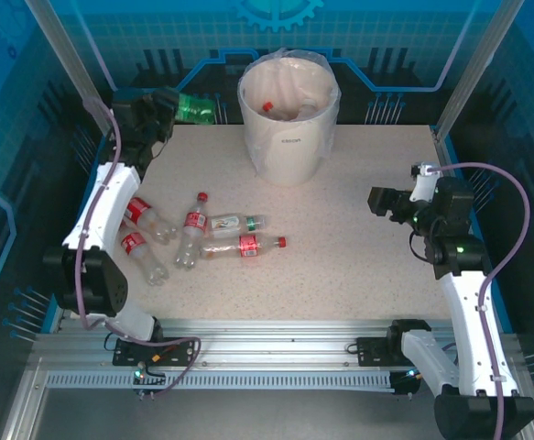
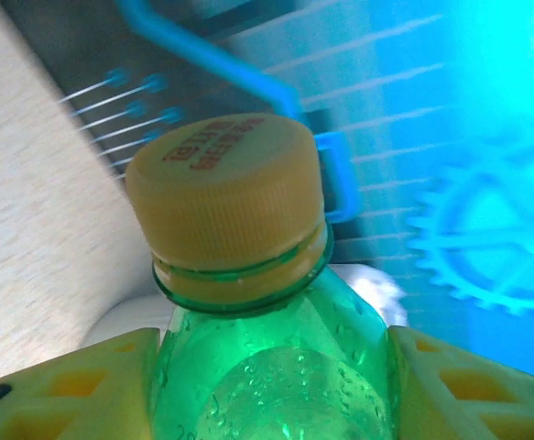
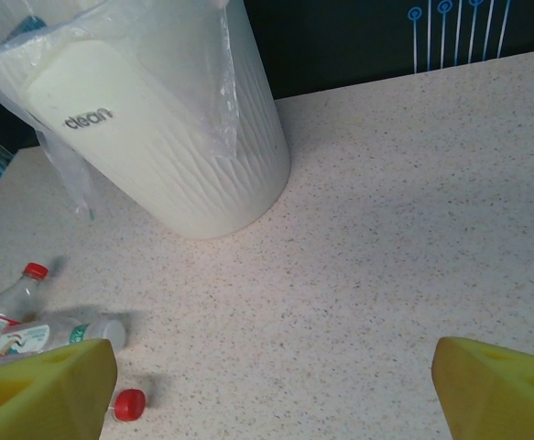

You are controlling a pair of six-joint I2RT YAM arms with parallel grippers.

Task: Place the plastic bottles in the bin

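While its right gripper (image 3: 271, 376) hung released, the left gripper (image 2: 271, 390) grasped a green bottle (image 2: 271, 348).
Its pale-yellow cap (image 2: 225, 188) bore red print; droplets beaded its body.

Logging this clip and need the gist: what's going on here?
The left tool is at the far-left corner of the table, its fingers against both sides of a green bottle below its yellow cap. The right tool hangs open above the table's right side, holding nothing. The bin stands at the far middle with at least one red-capped bottle inside. Five more bottles lie on the table's left half, not yet binned.
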